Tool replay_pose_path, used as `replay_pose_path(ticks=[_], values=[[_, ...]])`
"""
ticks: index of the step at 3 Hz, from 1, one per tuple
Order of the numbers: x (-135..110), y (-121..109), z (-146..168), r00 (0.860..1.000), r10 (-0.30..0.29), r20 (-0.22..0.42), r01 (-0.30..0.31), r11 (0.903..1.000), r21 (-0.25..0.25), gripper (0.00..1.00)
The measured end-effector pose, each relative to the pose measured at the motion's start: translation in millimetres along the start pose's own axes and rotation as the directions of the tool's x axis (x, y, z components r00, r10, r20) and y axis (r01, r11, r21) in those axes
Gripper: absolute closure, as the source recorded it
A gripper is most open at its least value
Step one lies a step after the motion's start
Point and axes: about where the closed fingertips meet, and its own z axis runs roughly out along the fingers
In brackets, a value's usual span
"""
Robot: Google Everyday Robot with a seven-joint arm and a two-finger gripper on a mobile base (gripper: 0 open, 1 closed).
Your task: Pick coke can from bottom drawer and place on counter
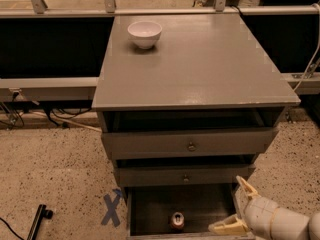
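The coke can point(177, 220) stands upright on the dark floor of the open bottom drawer point(150, 209), near its front, its silver lid showing. My gripper point(236, 206) is at the lower right, over the drawer's right front corner, to the right of the can and apart from it. Its two cream fingers point(246, 187) are spread open and hold nothing. The grey counter point(200, 69) lies above the drawers.
A white bowl point(145, 33) sits at the counter's far left. The two upper drawers with round knobs point(191, 146) are pulled slightly out. A blue X mark point(112, 209) and a black tool point(37, 222) lie on the speckled floor at the left.
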Motion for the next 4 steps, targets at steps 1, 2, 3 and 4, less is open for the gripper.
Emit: replay_pose_path(ticks=[1,2,3,4], values=[[35,-26,38,1.000,-0.001,0.000,0.001,0.9989,0.047,0.00],[70,-55,72,0.997,-0.067,0.024,0.063,0.9878,0.142,0.00],[117,-56,108,0.992,-0.116,0.054,0.107,0.9821,0.155,0.00],[132,-41,125,0.994,-0.079,0.076,0.068,0.9884,0.136,0.00]])
